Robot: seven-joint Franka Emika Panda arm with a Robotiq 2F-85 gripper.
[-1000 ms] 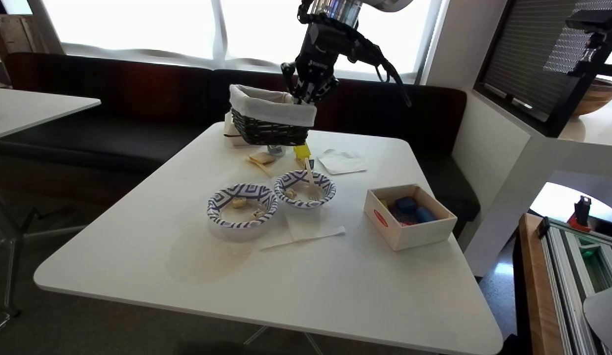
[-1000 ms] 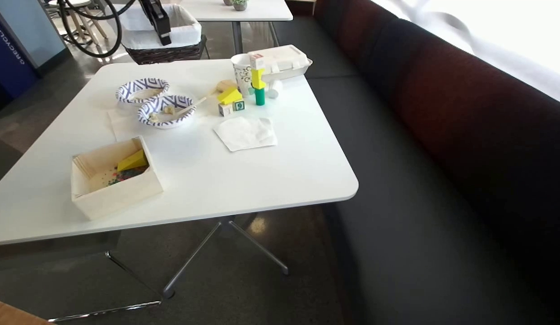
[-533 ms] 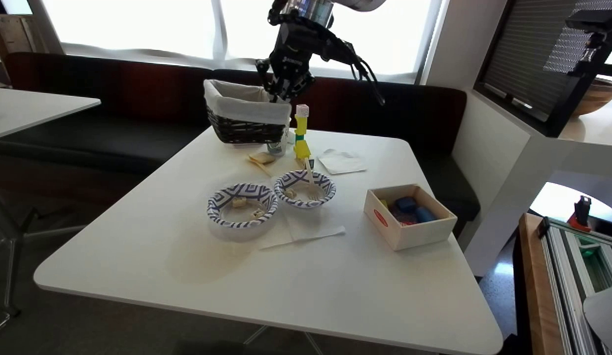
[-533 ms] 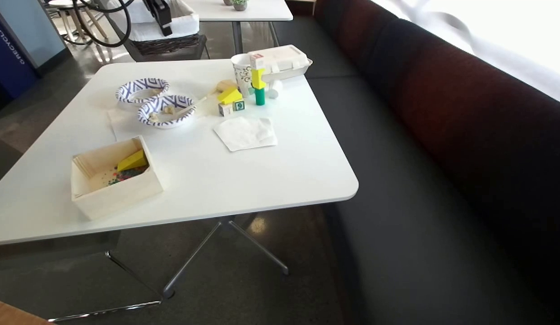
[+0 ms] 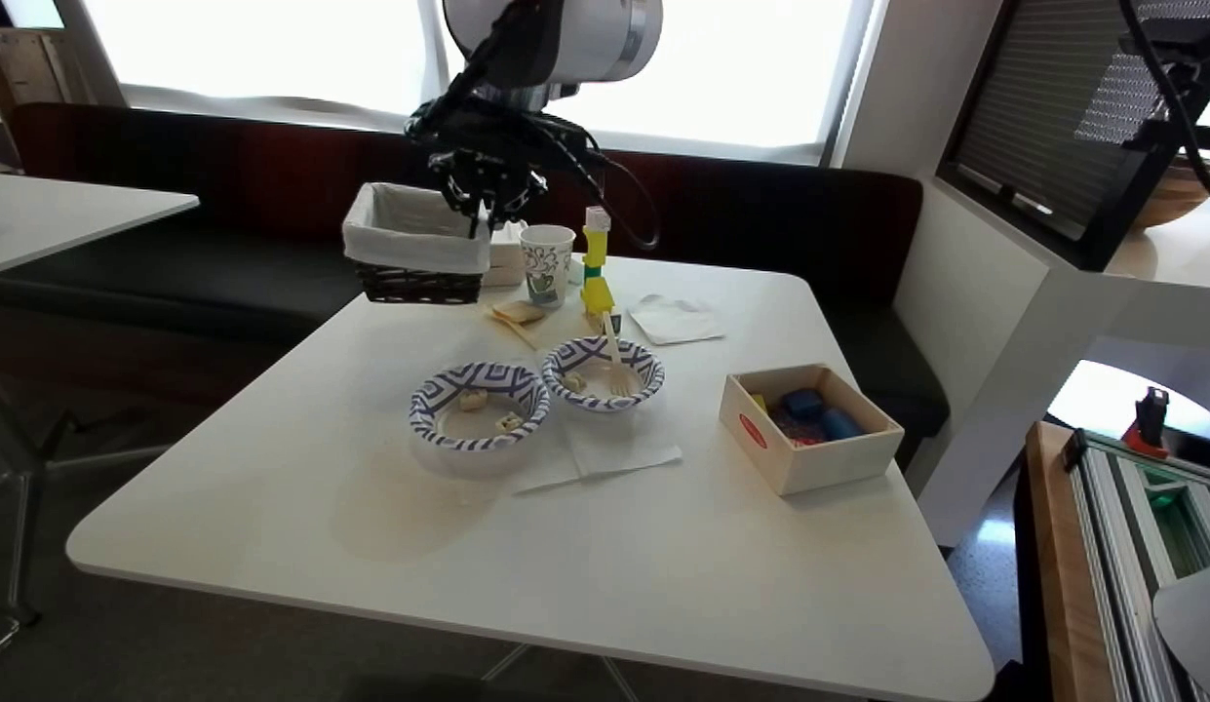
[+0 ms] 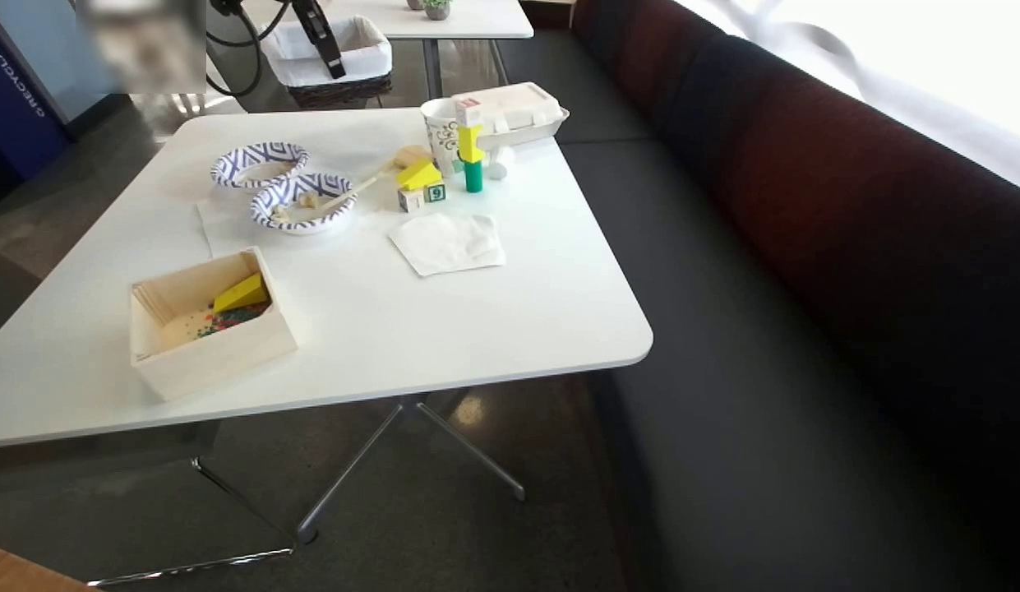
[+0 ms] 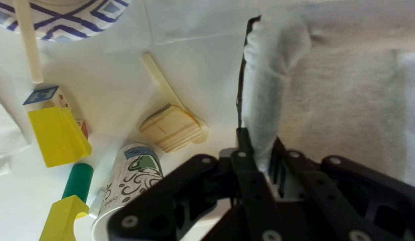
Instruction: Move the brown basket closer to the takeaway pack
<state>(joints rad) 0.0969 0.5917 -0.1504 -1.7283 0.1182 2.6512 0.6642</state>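
- Dark-brown woven wicker basket (image 5: 417,275): looks airborne, roughly upright, by the edge of the white rectangular table (image 6: 411,329). Height unreadable.
- Black two-finger gripper (image 7: 261,144): clamped on one basket wall, pinching the folded-over white cloth liner (image 7: 266,93). How much wicker sits in the pinch: hidden by cloth. Basket lies at 1 to 2 o'clock from the fingertips in the wrist view.
- Handling, my guess: light for its bulk, wicker springy-stiff, liner soft and likely to creep. Not fragile. One-sided hold, so expect far-end sag and some swing; go slow.
- Where to hold: middle of a short wall, fingers deep enough to bite wicker, not just cloth.
- White clamshell takeaway carton (image 6: 522,115): on the table; in that exterior view the basket is at 10 o'clock from it, apart. Reads as mid-carry; next is probably edging in, then lowering.
- White printed paper cup (image 5: 547,273): just beside the carton, 3 o'clock from the basket in an exterior view. Easy to knock.
- Green-and-yellow block stack (image 6: 470,144): 7 to 8 o'clock from the carton. Would topple if bumped.
- Blue-and-white round paper bowl (image 5: 422,414): 5 o'clock from the basket, well apart.
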